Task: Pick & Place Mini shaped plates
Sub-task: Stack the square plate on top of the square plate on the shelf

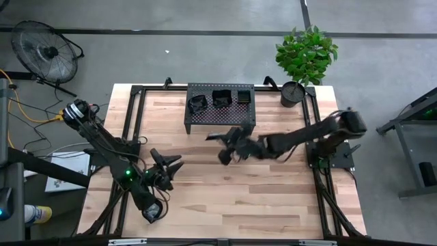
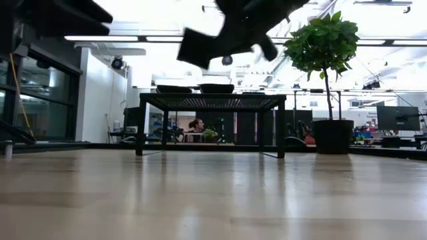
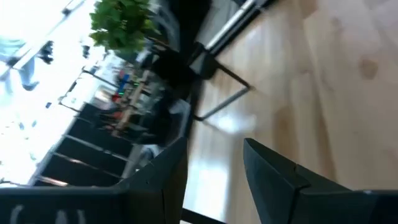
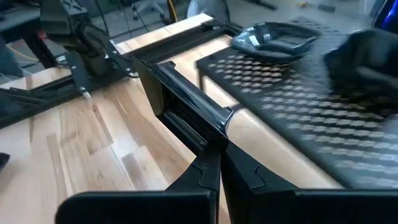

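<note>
- While the right gripper (image 1: 229, 147) hangs above the middle of the pale wooden tabletop (image 1: 225, 198), just in front of the black perforated metal rack (image 1: 220, 108), its fingers are clamped on a small glossy black square plate (image 4: 186, 112), held edge-on and clear of the wood.
- Three more small glossy black dishes (image 1: 220, 98) sit in a row on top of the rack; two of them show as dark rims in the low view.
- Left gripper (image 1: 167, 167) waits over the tabletop's left side, fingers apart, nothing between them.
- A green potted plant in a black pot (image 1: 293, 92) stands at the far right corner, beside the rack.
</note>
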